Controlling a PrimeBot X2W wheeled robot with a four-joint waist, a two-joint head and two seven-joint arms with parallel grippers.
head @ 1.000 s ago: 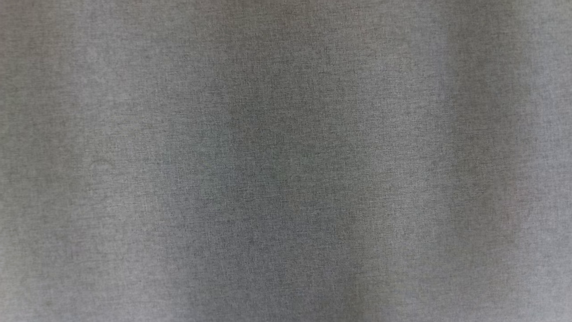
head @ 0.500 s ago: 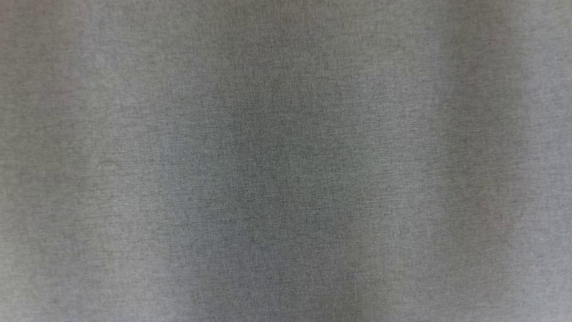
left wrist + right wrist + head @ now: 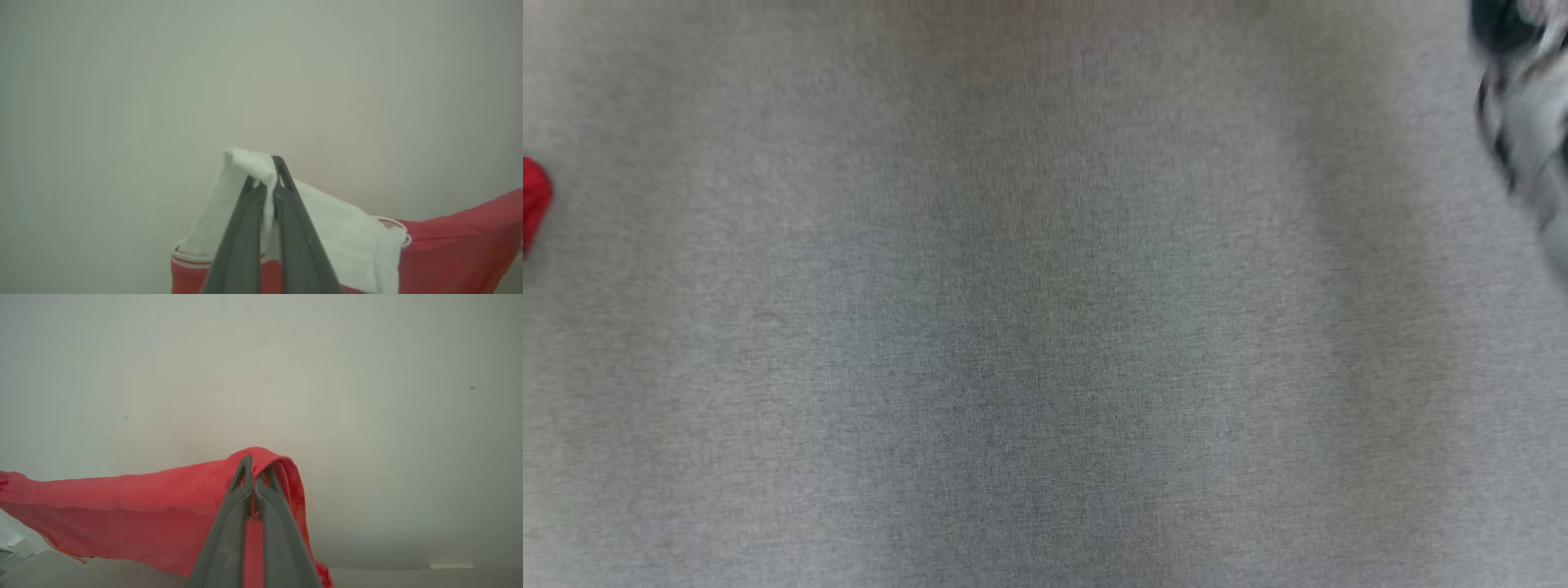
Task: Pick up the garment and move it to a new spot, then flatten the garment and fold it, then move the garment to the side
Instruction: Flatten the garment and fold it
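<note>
Because the garment (image 3: 533, 200) is light, soft and limp, hemmed edges look best to hold; head view shows its red tip on grey weave (image 3: 1045, 327). Left wrist view: left gripper (image 3: 267, 179) clamped on a white fleecy corner (image 3: 245, 160). Right wrist view: right gripper (image 3: 255, 477) pinching a red fold (image 3: 284, 465) over its tips.

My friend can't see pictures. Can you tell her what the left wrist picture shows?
The left gripper is pinched shut on a white fold of a red and white garment. The red part of the cloth stretches off toward the right edge of the picture.
</note>
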